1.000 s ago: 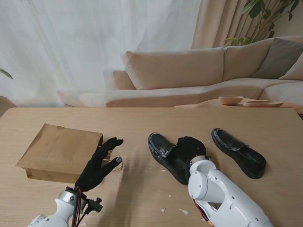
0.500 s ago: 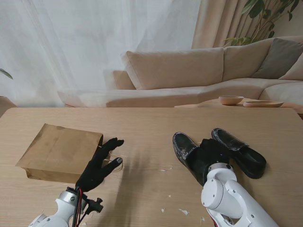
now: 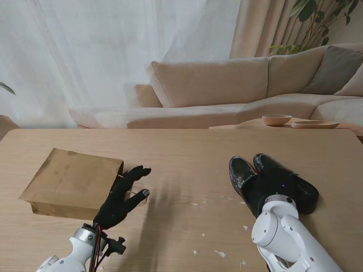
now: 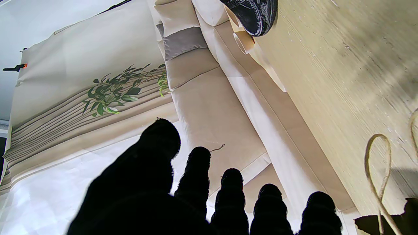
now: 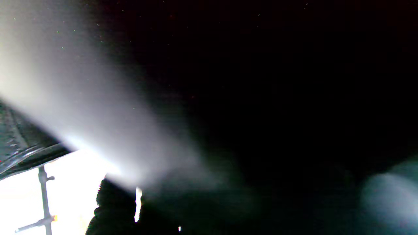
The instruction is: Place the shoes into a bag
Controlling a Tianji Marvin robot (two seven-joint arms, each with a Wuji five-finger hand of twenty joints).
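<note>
While the right hand [image 3: 266,190] grips it, the shoe [image 3: 242,172] touches its mate [image 3: 286,180].

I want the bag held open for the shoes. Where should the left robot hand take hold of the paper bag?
Take the paper bag at its mouth edge, the end facing the shoes, coming from that side. It lies flat, and its looped cord handles lie there by the left robot hand.

Glossy black leather shoes [image 3: 283,180], matt brown paper bag [image 3: 71,181], pale wood table [image 3: 187,153]
</note>
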